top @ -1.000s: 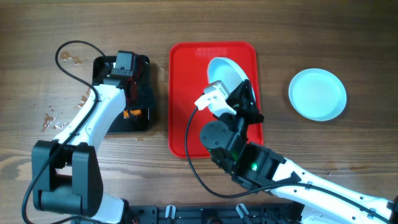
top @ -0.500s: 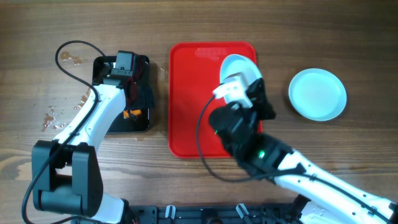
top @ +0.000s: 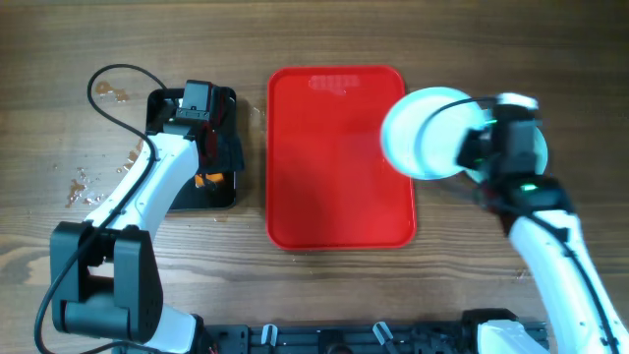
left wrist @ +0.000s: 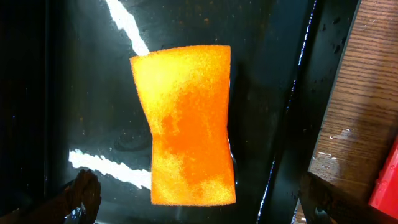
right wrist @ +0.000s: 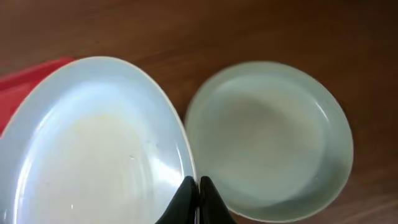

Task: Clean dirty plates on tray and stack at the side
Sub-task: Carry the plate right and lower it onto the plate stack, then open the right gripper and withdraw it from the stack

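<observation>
My right gripper (top: 470,147) (right wrist: 199,190) is shut on the rim of a pale blue plate (top: 423,133) (right wrist: 93,143). It holds the plate tilted above the red tray's (top: 334,187) right edge and the table. A second plate (top: 542,157) (right wrist: 267,137) lies on the wood just right of it, partly hidden by my arm. A third plate is not in view. The tray bears nothing. My left gripper (top: 211,157) (left wrist: 200,196) is open over an orange sponge (left wrist: 186,124) (top: 211,180), its fingers on either side and apart from it.
The sponge lies in a wet black tray (top: 228,108) (left wrist: 81,93) left of the red tray. Crumbs and small wet spots (top: 88,182) dot the wood at the far left. A black cable (top: 108,84) loops behind the left arm.
My right arm has lowered the plate from above the red tray and carried it right, to beside the plate on the table. The left arm has not moved.
</observation>
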Tool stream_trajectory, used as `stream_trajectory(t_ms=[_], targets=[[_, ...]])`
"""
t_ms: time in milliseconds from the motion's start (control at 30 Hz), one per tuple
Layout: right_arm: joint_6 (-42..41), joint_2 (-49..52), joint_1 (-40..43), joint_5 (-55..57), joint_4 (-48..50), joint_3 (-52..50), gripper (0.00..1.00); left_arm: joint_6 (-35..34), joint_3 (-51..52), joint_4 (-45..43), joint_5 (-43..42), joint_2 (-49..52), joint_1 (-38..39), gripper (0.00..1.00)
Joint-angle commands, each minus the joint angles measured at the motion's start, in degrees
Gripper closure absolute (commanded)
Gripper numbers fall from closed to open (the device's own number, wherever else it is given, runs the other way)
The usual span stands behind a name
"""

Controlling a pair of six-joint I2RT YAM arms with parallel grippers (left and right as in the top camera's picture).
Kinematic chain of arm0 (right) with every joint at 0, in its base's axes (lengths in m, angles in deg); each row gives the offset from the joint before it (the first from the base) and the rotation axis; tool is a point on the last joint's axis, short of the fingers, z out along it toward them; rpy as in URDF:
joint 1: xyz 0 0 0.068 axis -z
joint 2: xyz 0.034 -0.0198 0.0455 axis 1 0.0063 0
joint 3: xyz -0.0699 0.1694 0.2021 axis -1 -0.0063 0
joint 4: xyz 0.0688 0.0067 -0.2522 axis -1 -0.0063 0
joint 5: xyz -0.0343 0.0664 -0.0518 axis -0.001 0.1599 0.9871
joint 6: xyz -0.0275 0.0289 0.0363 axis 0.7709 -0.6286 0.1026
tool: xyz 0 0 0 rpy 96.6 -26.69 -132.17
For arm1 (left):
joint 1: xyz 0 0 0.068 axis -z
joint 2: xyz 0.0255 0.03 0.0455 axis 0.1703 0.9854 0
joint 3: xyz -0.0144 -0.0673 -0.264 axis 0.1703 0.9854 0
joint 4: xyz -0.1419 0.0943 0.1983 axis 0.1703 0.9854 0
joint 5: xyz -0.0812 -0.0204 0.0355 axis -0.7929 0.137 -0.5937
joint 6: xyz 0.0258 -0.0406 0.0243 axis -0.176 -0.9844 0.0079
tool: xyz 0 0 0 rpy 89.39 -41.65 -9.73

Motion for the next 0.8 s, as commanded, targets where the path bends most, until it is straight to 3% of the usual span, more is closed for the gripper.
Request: stream_trajectory(t_ms=[0,167,300,367,433,533,567,767], targets=[[-6.38,-0.35,12.68,-14.95,-0.70,0.24,0.96,-0.70,0.22,0.02,0.72,0.00,-0.31,0.00],[-6.36,3.98,22.97,-14.71,-1.40,0.09,0.96,-0.70,0.22,0.02,0.72,0.00,-0.31,0.00],[-7.76,9.20,25.57,-14.21,-0.90,0.09,0.96,-0.70,0.22,0.02,0.72,0.00,-0.31,0.00],[-8.09,10.84,25.64,-11.30,-0.42,0.09,0.82,-0.70,0.22,0.02,0.70,0.00,-0.31,0.00],[-9.27,11.32,25.64,-9.03,-0.24,0.11,0.75,-0.70,0.22,0.02,0.72,0.00,-0.31,0.00],[-9.18,9.88,25.64,-9.20,-0.92,0.31,0.52,-0.70,0.22,0.02,0.70,0.00,-0.31,0.00],[-9.16,8.83,25.64,-10.05,-1.53,0.37,0.48,-0.70,0.22,0.02,0.72,0.00,-0.31,0.00],[-1.22,-4.66,25.05,-32.74,-6.49,0.37,0.44,-0.70,0.22,0.02,0.70,0.00,-0.31,0.00]])
